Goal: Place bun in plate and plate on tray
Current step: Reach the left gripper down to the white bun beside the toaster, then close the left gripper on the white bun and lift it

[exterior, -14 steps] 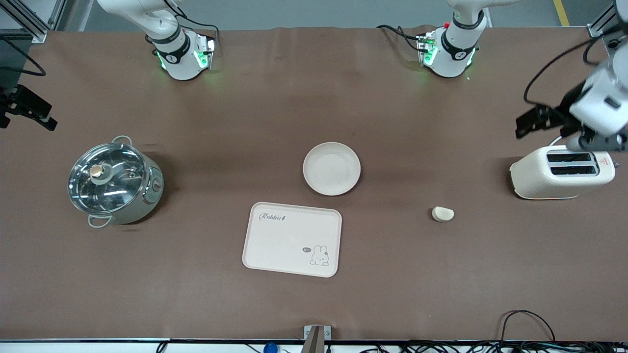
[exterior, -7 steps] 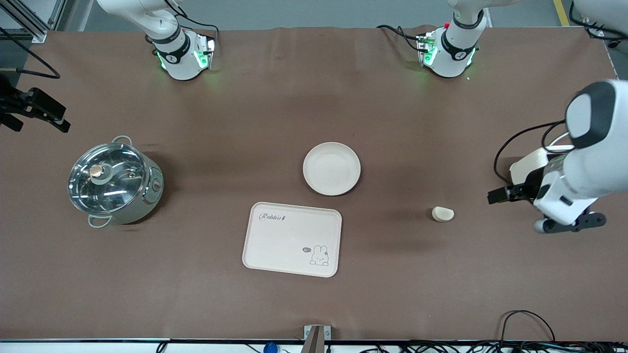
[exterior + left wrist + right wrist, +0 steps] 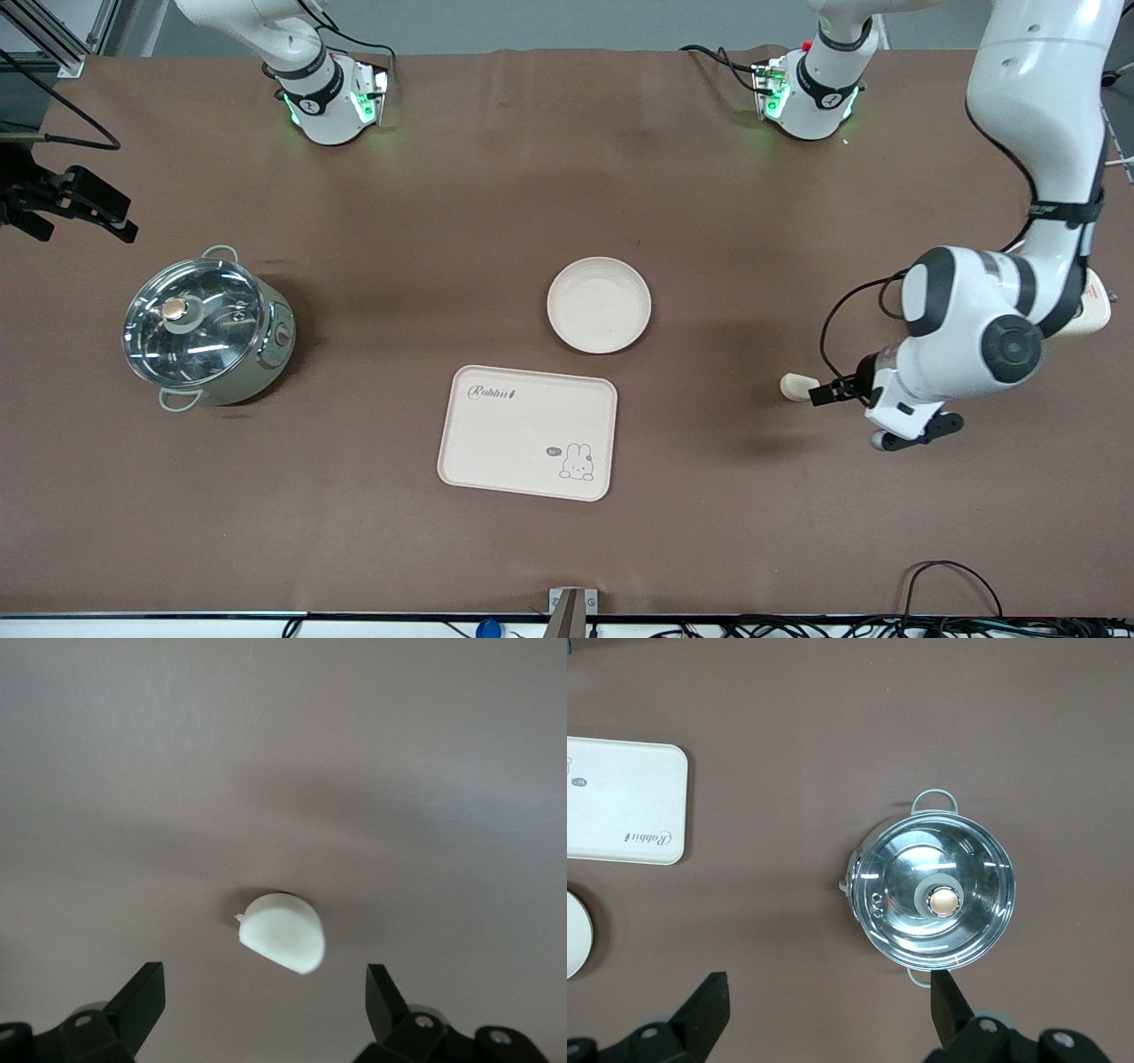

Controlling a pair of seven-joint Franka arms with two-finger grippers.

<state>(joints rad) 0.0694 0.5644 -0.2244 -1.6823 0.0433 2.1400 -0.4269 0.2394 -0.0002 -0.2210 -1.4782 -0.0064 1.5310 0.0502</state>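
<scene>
The small off-white bun lies on the brown table toward the left arm's end, partly covered by the left hand's black mount. My left gripper hangs low beside it. In the left wrist view the bun lies just ahead of the open left gripper, with nothing between the fingers. The round cream plate sits empty mid-table. The Rabbit tray lies just nearer the front camera than the plate. My right gripper hovers open by the pot, at the right arm's end, and waits.
A steel pot with a glass lid stands toward the right arm's end, also in the right wrist view with the tray and the plate's edge. A cream toaster is mostly hidden by the left arm.
The left arm has swung down from over the toaster to beside the bun. The right gripper has drifted a little toward the pot. Both stayed open.
</scene>
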